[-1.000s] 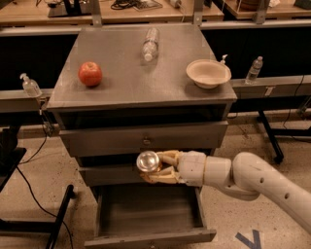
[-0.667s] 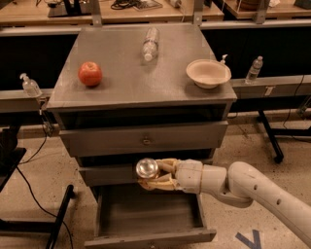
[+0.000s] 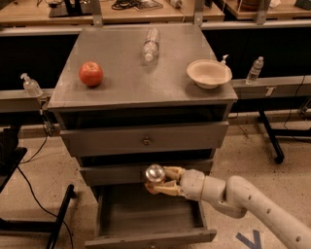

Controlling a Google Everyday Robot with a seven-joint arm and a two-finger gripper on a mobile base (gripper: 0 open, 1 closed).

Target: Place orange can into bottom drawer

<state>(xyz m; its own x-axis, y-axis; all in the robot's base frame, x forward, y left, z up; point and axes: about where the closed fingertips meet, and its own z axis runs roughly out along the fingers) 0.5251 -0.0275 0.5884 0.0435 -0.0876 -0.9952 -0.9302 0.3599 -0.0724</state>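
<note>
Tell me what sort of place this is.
Probably a robotics lab or workshop: long wooden workbenches behind a grey metal drawer cabinet, speckled hard floor, and the robot's gripper holding a silver-topped can above the open bottom drawer.

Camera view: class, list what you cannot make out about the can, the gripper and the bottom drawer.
Can: only its shiny top shows; the gripper, shut on it above the bottom drawer, covers its side, so colour is unclear.
Bottom drawer: front face cut off by the lower edge; back hidden under the gripper.
Arm: runs out at the right edge.
</note>
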